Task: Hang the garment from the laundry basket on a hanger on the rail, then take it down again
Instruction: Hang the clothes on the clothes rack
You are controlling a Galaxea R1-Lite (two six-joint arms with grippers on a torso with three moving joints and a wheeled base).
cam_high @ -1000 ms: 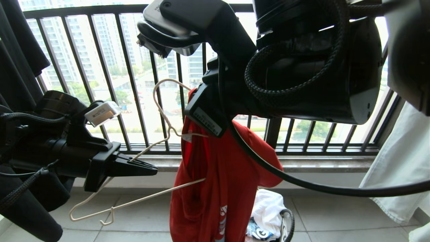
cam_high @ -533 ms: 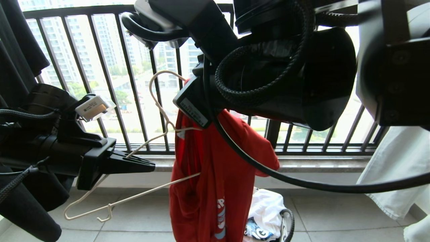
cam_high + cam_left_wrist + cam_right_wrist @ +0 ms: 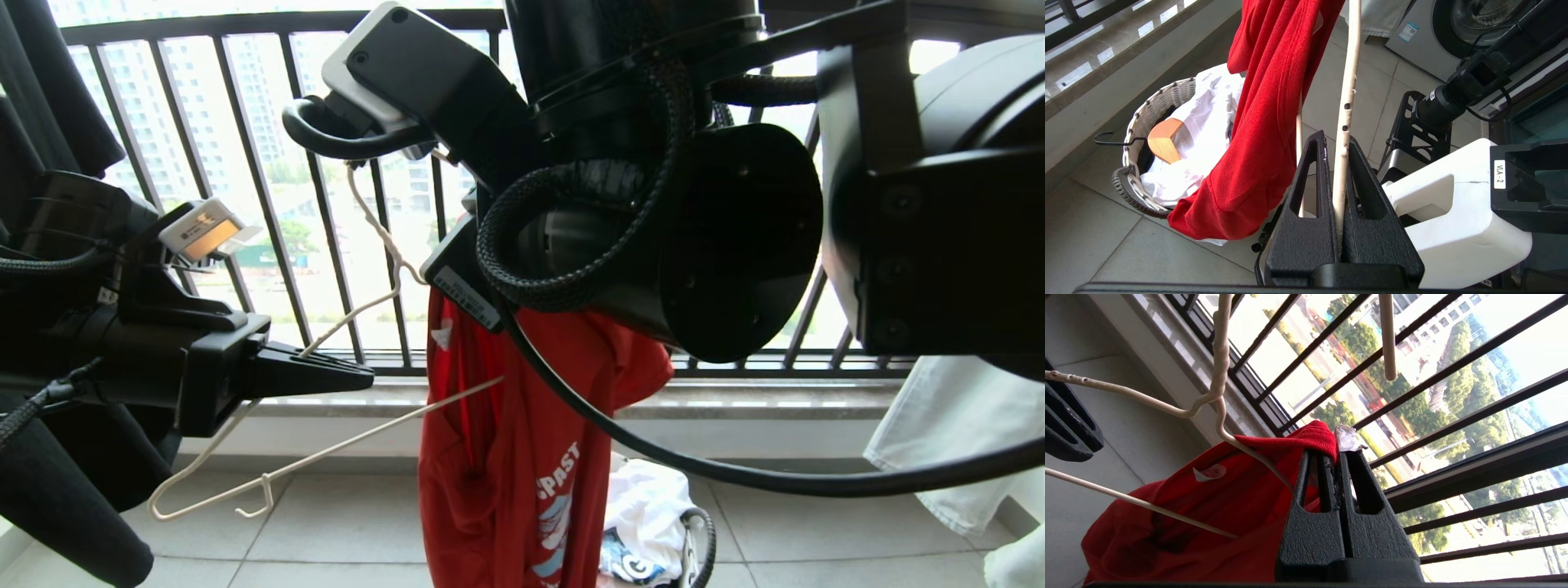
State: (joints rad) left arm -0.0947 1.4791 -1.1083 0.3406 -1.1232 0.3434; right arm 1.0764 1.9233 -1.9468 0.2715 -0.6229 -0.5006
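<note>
Balcony railing [image 3: 245,163], left gripper [image 3: 1336,163] clamping hanger [image 3: 326,457], right gripper [image 3: 1336,461] pinching garment [image 3: 506,457]

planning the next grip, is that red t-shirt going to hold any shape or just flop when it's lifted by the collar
Probably flops: the red T-shirt hangs in long limp folds from where the right gripper pinches its collar. It likely drapes over the wire hanger, whose arm the left gripper holds. It looks thin and light.
</note>
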